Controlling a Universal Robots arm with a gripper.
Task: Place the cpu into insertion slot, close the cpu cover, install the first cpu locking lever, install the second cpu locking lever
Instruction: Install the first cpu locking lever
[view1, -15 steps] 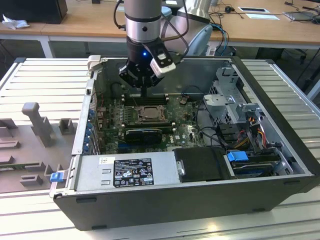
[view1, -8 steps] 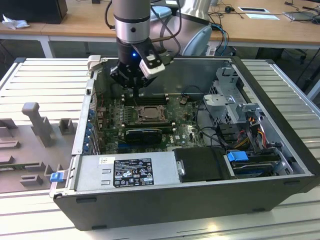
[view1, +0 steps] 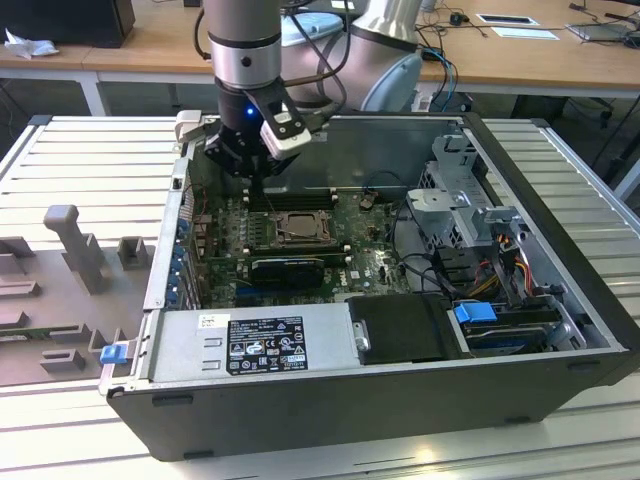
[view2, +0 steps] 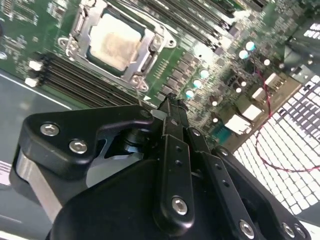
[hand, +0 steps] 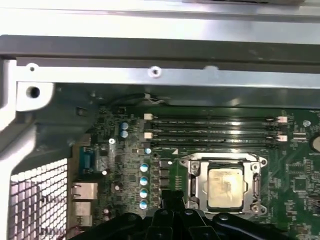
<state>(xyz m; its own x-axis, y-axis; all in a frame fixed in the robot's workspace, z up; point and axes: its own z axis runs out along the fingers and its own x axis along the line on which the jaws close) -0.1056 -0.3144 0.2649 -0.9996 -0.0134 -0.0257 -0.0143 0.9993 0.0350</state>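
Gripper (view1: 251, 178) hanging inside the open computer case (view1: 560, 380), over the motherboard's (view1: 375, 262) far edge, just beyond the insertion slot (view1: 295, 228) in the exterior view. Fingers (view2: 172, 112) pressed together in the second wrist view, tips meeting in a narrow point, nothing pinched between them. Tips poised beside a corner of the socket, near the black memory slots (view2: 75, 80), above the board rather than plainly touching it.

Cpu (view2: 115, 42) already seated in the insertion slot, pale beige top showing through the cut-out. Cpu cover (hand: 255, 172) lying flat around the chip in both wrist views, silver frame framing all four sides. Chip (hand: 225, 187) apart from the finger tips (hand: 172, 197), just beside them in the first wrist view. State of the locking levers too hard to tell.

Grey power supply (view1: 250, 345) along the case's near edge, drive cage (view1: 470, 205) toward the exterior view's right. Case resting on a slatted metal table (view1: 90, 150).
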